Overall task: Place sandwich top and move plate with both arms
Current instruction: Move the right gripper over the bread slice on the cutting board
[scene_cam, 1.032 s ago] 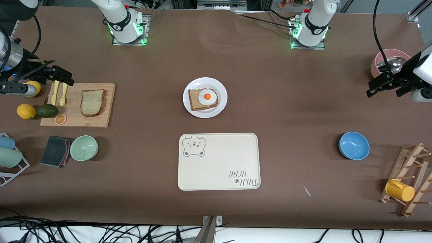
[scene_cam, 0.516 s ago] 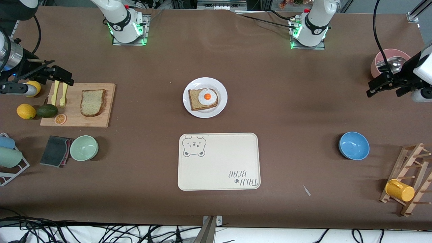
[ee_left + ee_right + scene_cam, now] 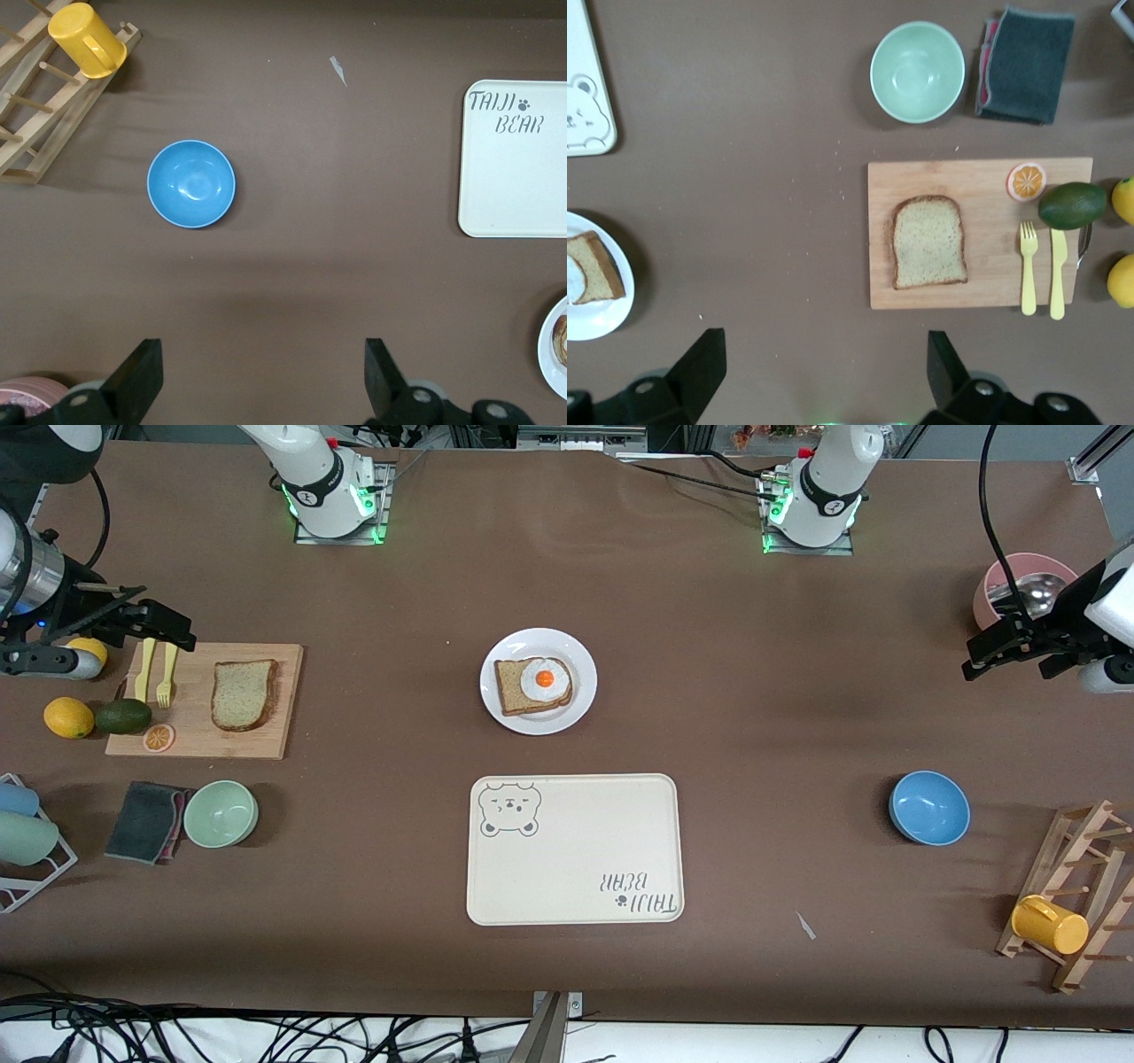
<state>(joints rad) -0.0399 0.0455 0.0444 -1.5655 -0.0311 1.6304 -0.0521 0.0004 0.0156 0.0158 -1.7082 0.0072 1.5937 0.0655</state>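
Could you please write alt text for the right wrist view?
A plain light-brown bread slice lies on a wooden cutting board beside a yellow fork and knife. The right gripper hangs above with jaws open; a pale green bowl sits nearby.

I see bare table around plate (image 3: 539,681). Sandwich top (image 3: 243,693) unobstructed on cutting board (image 3: 204,701); fork (image 3: 166,675), avocado (image 3: 123,716) crowd one side.
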